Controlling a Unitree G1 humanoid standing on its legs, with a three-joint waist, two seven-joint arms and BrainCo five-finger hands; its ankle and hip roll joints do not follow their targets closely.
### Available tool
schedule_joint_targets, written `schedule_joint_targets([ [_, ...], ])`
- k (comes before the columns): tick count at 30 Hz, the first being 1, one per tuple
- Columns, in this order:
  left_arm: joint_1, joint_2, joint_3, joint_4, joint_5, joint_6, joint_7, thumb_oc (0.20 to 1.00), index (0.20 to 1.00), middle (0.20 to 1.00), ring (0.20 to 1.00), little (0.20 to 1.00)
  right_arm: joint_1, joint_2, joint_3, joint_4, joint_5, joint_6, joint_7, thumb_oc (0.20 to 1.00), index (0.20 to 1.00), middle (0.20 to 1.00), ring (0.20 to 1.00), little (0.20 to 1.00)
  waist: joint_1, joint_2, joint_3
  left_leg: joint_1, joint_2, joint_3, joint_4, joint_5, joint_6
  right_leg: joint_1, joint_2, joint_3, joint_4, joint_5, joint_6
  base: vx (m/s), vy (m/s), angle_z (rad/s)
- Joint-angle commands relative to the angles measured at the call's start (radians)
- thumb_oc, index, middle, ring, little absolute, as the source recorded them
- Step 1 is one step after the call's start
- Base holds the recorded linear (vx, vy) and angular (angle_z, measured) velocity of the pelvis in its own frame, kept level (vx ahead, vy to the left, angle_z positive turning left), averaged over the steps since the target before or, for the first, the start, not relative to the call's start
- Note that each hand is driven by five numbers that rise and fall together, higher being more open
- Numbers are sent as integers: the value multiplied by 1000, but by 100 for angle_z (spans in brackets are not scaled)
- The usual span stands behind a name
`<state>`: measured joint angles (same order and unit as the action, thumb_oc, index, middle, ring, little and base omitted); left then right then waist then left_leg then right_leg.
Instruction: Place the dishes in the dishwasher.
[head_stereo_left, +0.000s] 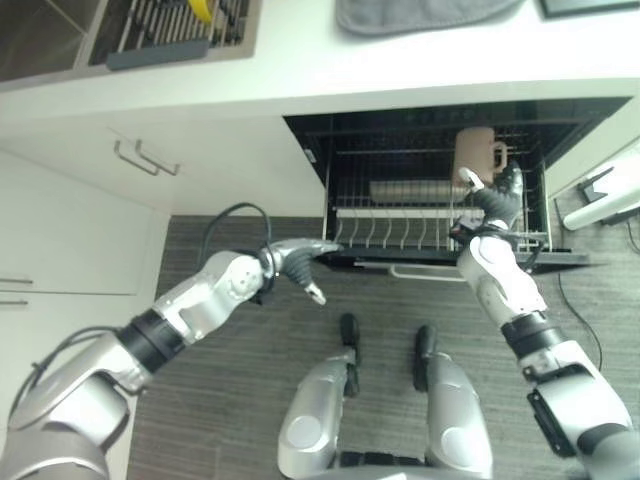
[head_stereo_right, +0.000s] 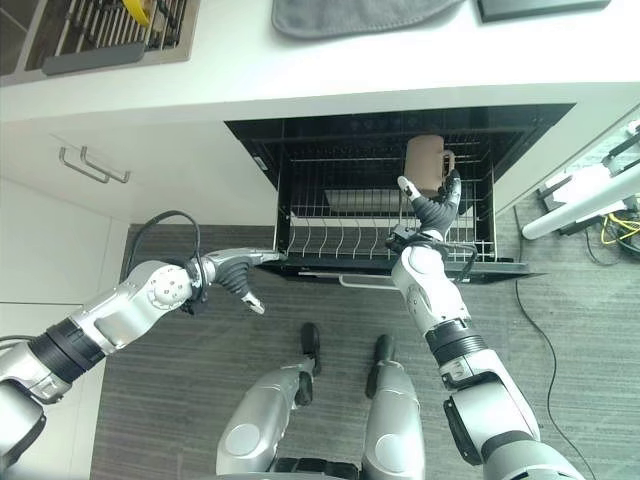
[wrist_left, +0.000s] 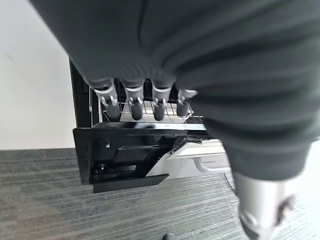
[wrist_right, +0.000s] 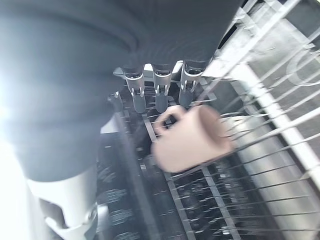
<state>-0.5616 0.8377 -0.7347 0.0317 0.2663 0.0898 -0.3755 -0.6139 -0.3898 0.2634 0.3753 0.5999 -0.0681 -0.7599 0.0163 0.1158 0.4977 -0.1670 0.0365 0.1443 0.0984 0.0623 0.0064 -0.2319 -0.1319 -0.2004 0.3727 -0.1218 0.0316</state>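
Note:
The dishwasher (head_stereo_left: 430, 130) under the counter stands open with its wire rack (head_stereo_left: 400, 215) pulled out. A beige mug (head_stereo_left: 477, 152) sits in the rack at the back right; the right wrist view shows the mug (wrist_right: 192, 137) resting on the wires. My right hand (head_stereo_left: 495, 195) hovers just in front of it, fingers (wrist_right: 160, 92) straight and apart from the mug, holding nothing. My left hand (head_stereo_left: 300, 258) reaches to the rack's front left corner, fingers (wrist_left: 135, 102) straight, tips at the edge above the black door panel (wrist_left: 130, 155).
White counter (head_stereo_left: 300, 70) runs above the dishwasher, with a grey mat (head_stereo_left: 420, 12) and a sink drainer (head_stereo_left: 170, 25) at the far left. White cabinets with metal handles (head_stereo_left: 145, 158) stand left. A white device (head_stereo_left: 610, 195) lies on the floor at right.

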Motion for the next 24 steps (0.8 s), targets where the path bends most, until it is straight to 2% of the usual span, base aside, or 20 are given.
schedule_joint_targets([
  [1, 78, -32, 36, -41, 58, -9, 14, 1000, 1000, 1000, 1000, 1000, 45, 25, -23, -48, -43, -44, 6, 1000, 1000, 1000, 1000, 1000, 4, -34, -127, 39, 0, 36, 4, -16, 11, 93, -37, -29, -140, 122, 43, 89, 2, 2],
  [4, 150, -62, 54, -36, 68, -2, 34, 1000, 1000, 1000, 1000, 1000, 106, 45, -15, -102, -1, -73, 54, 1000, 1000, 1000, 1000, 1000, 4, -38, -187, 90, 3, 31, -40, -3, 5, 145, -34, -35, -179, 126, 49, 98, 5, 0],
  [5, 154, -62, 55, -36, 68, -2, 37, 1000, 1000, 1000, 1000, 1000, 109, 45, -14, -104, 2, -75, 56, 1000, 1000, 1000, 1000, 1000, 3, -38, -189, 93, 3, 31, -43, -2, 5, 148, -33, -35, -182, 128, 49, 67, 7, 0],
  [8, 226, -114, 74, -13, 63, -8, 135, 1000, 1000, 1000, 1000, 1000, 200, 74, 16, -200, 28, -102, 138, 1000, 1000, 1000, 1000, 1000, 1, -47, -258, 141, 11, 33, -78, 2, 2, 197, -34, -40, -222, 137, 56, 93, 12, -2],
  [11, 252, -142, 96, 6, 53, -30, 212, 1000, 1000, 1000, 1000, 1000, 254, 84, 37, -252, 36, -106, 189, 1000, 1000, 1000, 1000, 1000, -2, -53, -296, 167, 16, 36, -99, 8, -2, 224, -34, -43, -244, 144, 59, 61, 8, 0],
  [12, 268, -157, 118, 24, 43, -54, 284, 1000, 1000, 1000, 1000, 1000, 298, 86, 48, -282, 47, -119, 246, 1000, 1000, 1000, 1000, 1000, -3, -59, -326, 189, 19, 35, -119, 14, -4, 247, -32, -45, -265, 152, 61, 31, -7, 0],
  [15, 274, -180, 159, 51, 29, -109, 377, 1000, 1000, 1000, 1000, 1000, 336, 79, 51, -320, 74, -129, 310, 1000, 1000, 1000, 1000, 1000, -2, -71, -361, 214, 20, 30, -145, 21, -7, 277, -27, -48, -291, 161, 64, 7, -12, 8],
  [19, 273, -210, 213, 64, 11, -184, 476, 1000, 1000, 1000, 1000, 1000, 366, 75, 50, -366, 116, -117, 405, 1000, 1000, 1000, 1000, 1000, 1, -86, -397, 242, 21, 20, -172, 24, -7, 308, -21, -49, -311, 164, 63, 10, -8, 7],
  [24, 280, -244, 289, 50, -95, -264, 566, 1000, 1000, 1000, 1000, 1000, 376, 66, 54, -417, 154, -129, 626, 1000, 1000, 1000, 1000, 1000, 10, -102, -425, 249, 26, 6, -186, 26, -14, 333, -16, -59, -345, 174, 62, 2, -7, 0],
])
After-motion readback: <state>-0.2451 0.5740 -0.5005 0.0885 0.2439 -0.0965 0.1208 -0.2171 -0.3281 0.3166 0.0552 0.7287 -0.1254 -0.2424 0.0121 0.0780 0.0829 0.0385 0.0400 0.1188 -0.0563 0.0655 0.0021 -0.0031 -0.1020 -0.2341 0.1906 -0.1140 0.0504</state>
